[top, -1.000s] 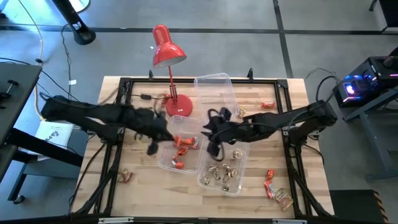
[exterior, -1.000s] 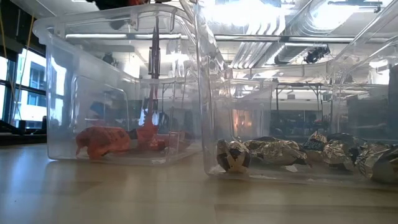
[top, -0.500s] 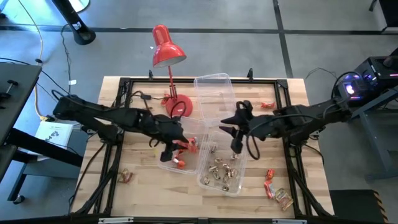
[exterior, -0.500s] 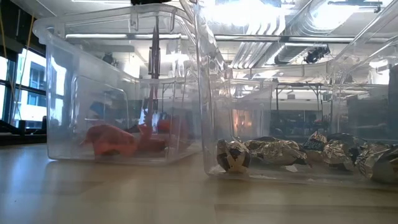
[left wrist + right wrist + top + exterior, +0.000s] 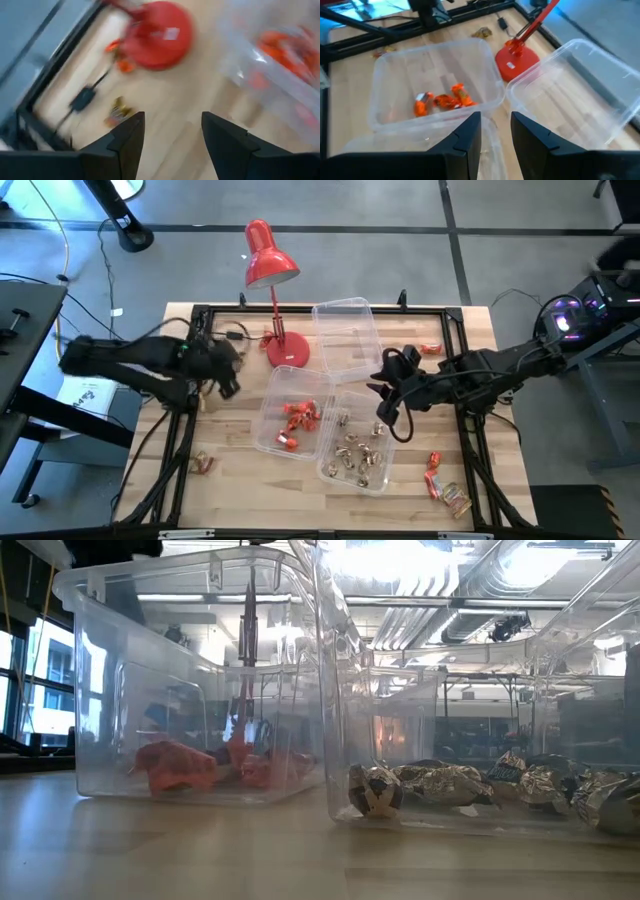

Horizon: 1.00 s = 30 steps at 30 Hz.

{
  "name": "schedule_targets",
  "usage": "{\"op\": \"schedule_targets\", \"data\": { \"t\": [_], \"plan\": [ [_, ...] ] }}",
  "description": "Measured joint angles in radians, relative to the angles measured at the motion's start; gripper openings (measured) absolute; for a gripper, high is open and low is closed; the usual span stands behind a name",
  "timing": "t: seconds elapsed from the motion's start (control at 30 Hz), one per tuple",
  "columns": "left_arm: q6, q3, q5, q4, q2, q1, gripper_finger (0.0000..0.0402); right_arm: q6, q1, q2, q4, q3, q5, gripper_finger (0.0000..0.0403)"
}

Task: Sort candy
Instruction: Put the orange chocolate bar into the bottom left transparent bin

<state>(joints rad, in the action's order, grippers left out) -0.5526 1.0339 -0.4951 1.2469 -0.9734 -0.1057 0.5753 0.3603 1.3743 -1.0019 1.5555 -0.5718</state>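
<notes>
**Sorting partway done, strays waiting along the counter edges**

I am looking down on a job that is sitting somewhere past the middle. The clear plastic tub nearest the left arm (image 5: pixel 290 420) is holding a small heap of red-orange wrapped sweets (image 5: pixel 298 414), and the clear tub beside it (image 5: pixel 360 442) is carrying a spread of shiny gold-silver wrapped sweets (image 5: pixel 358 455). A third clear tub toward the far edge (image 5: pixel 345 332) is looking empty to me, so the brown-orange kind is, I judge, not yet started.

Loose candy is lying outside the tubs: an orange piece near the far right corner (image 5: pixel 430 348), a few orange and pale pieces near the near right corner (image 5: pixel 440 478), one by the near left corner (image 5: pixel 203 463), and a brownish one close to the round base of the red desk lamp (image 5: pixel 287 350).

My left gripper (image 5: pixel 172 131) is hanging over bare wood near the left edge, jaws spread and holding nothing. My right gripper (image 5: pixel 496 131) is hovering at the right rim of the gold-silver tub; its jaws are standing slightly parted, and I am seeing nothing between them.
</notes>
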Motion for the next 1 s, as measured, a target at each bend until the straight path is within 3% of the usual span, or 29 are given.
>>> {"op": "schedule_targets", "data": {
  "t": [0.1, 0.2, 0.43, 0.7, 0.87, 1.0],
  "plan": [
    [-0.066, -0.099, 0.062, -0.136, 0.104, 0.165, 0.0191, -0.014, -0.002, 0.006, 0.007, 0.000, -0.044, 0.0099],
    [0.001, -0.180, 0.158, -0.254, 0.126, 0.310, 0.0191, -0.031, -0.015, 0.009, 0.019, 0.000, -0.060, 0.0099],
    [0.083, -0.283, 0.203, -0.565, -0.092, 0.540, 0.0191, -0.002, -0.034, 0.008, 0.042, 0.000, -0.061, 0.0099],
    [0.094, -0.286, 0.202, -0.678, -0.384, 0.673, 0.0191, 0.062, -0.032, 0.009, 0.042, 0.000, -0.009, 0.0099],
    [0.061, -0.285, 0.241, -0.866, -0.475, 0.712, 0.0191, 0.115, -0.032, 0.009, 0.042, 0.000, 0.000, 0.0099],
    [0.050, -0.285, 0.299, -0.911, -0.542, 0.733, 0.0191, 0.131, -0.032, 0.009, 0.042, 0.000, 0.011, 0.0099]
  ]
}}
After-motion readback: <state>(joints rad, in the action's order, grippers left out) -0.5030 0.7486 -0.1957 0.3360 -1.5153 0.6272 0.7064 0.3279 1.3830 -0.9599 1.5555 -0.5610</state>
